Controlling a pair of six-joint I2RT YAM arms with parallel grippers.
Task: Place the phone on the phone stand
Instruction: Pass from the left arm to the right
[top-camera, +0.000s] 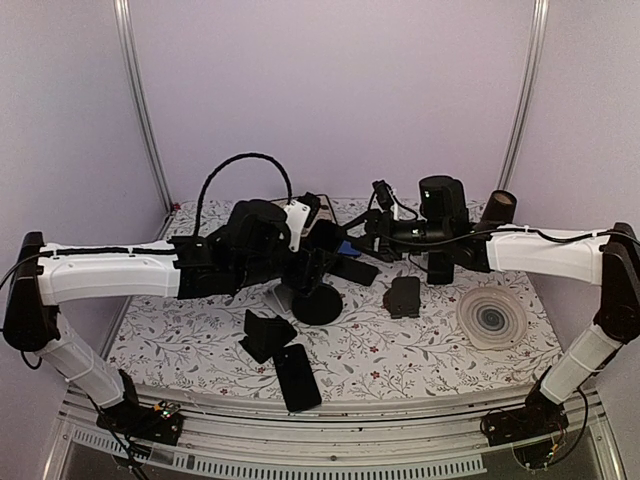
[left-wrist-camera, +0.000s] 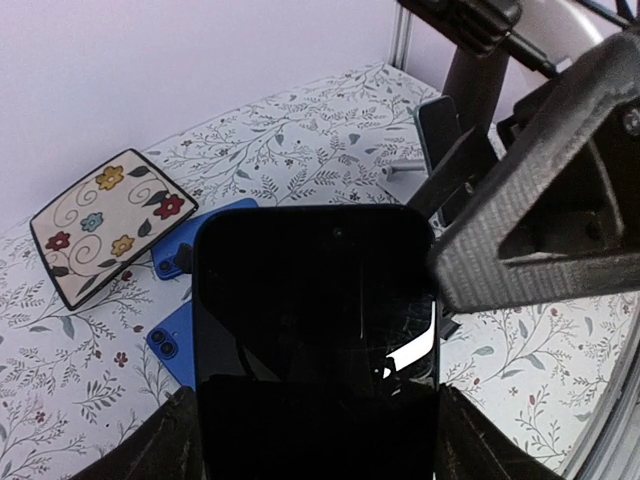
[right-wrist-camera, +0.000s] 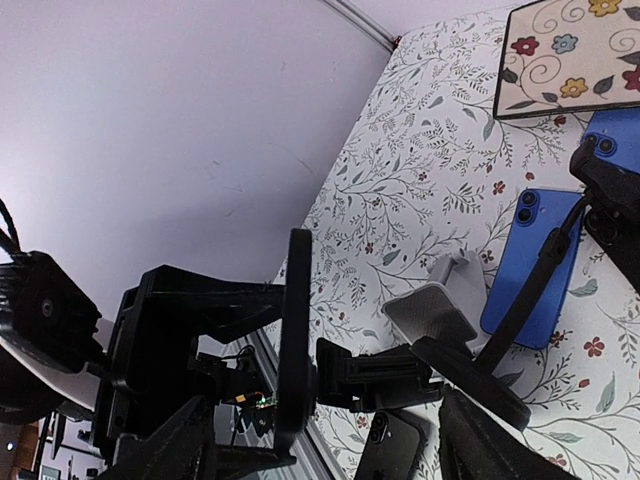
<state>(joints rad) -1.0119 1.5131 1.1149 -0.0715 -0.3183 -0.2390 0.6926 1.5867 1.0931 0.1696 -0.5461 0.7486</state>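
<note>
My left gripper (left-wrist-camera: 318, 435) is shut on a black phone (left-wrist-camera: 315, 300) with a glossy screen and holds it upright above the table. The phone shows edge-on in the right wrist view (right-wrist-camera: 293, 330). In the top view my left gripper (top-camera: 305, 262) is at the table's middle, and the phone is hard to make out there. A black phone stand with a round base (top-camera: 318, 303) stands just below and in front of it, also seen in the right wrist view (right-wrist-camera: 470, 385). My right gripper (top-camera: 352, 250) is wide open, facing the phone; one finger (left-wrist-camera: 540, 220) sits beside the phone's upper right edge.
A small grey stand (right-wrist-camera: 430, 310) stands beside the black one. Two blue phones (left-wrist-camera: 215, 225) and a floral tile (left-wrist-camera: 100, 220) lie behind. A folded black stand (top-camera: 265, 335), a black phone (top-camera: 297, 377), a black block (top-camera: 403, 297) and a round plate (top-camera: 492, 317) lie nearer the front.
</note>
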